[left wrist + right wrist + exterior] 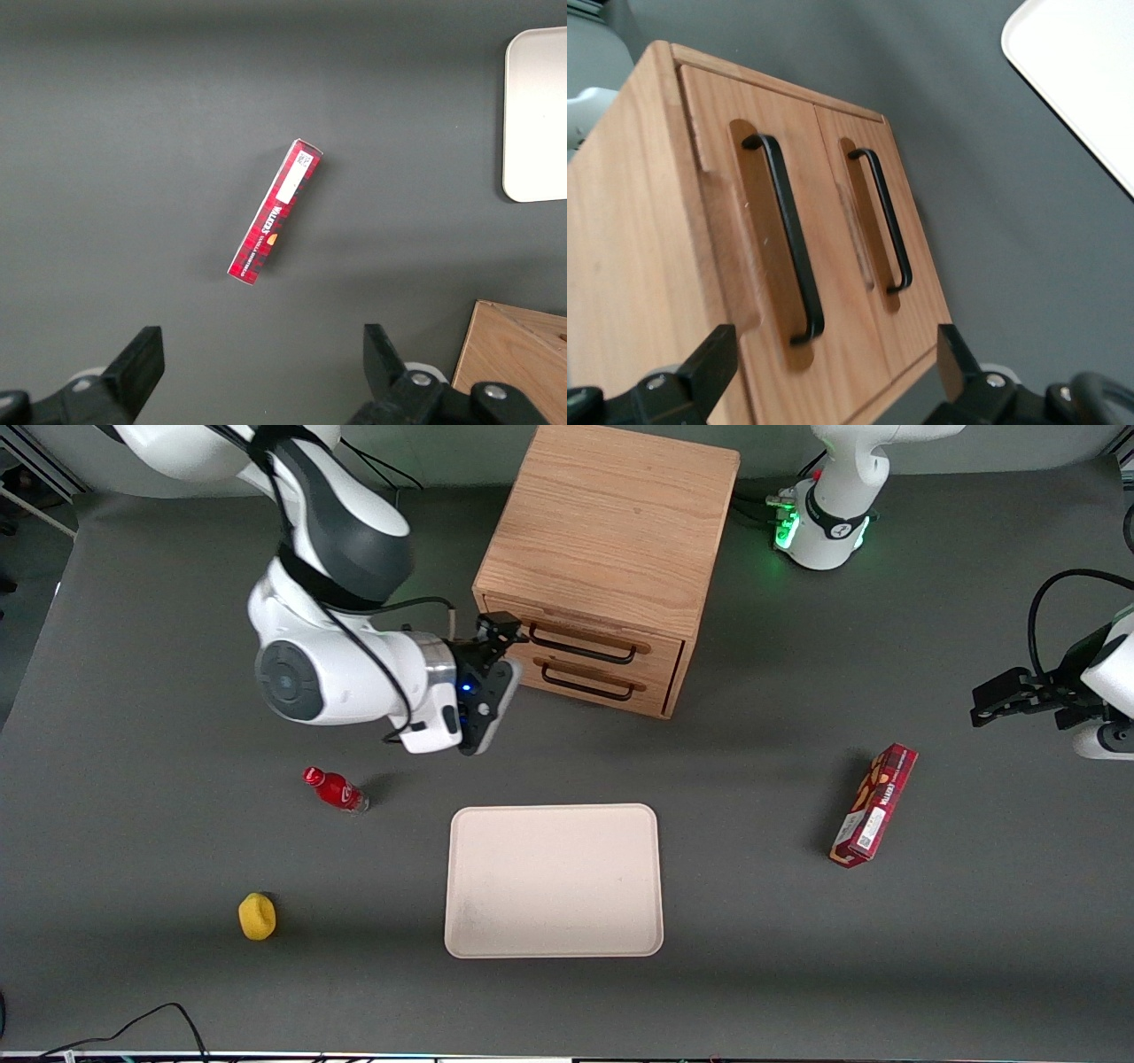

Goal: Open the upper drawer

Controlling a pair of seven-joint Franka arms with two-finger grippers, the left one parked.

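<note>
A flat, matte dark grey table (177, 974) fills the room's working space, and on it stands a boxy wooden cabinet (611, 522) of light oak with plain grain, square-edged and smooth. Its front is turned toward the front camera and slightly toward the working arm's end of the table. The upper drawer (585, 638) sits just under the cabinet's top, closed flush, with the matching bottom drawer (589, 677) right below it. Each drawer front is a long, low oak panel running across the cabinet's width, and the upper one carries a thin black wire handle (580, 646) lying along that same long axis, set over a shallow rounded recess. The gripper (501, 631) hovers just in front of the cabinet, at the end of the handle nearest the working arm, level with the upper drawer; in the wrist view its two dark fingers (709, 367) stand spread wide apart with nothing between them, and the handle (788, 239) is not touching either. Nearer the camera than the cabinet lies a pale rectangular tray (554, 948) with rounded corners. Toward the working arm's end lie a small red bottle (335, 789) on its side and a yellow lump-shaped object (257, 917). Toward the parked arm's end lies a long red carton (873, 806).
</note>
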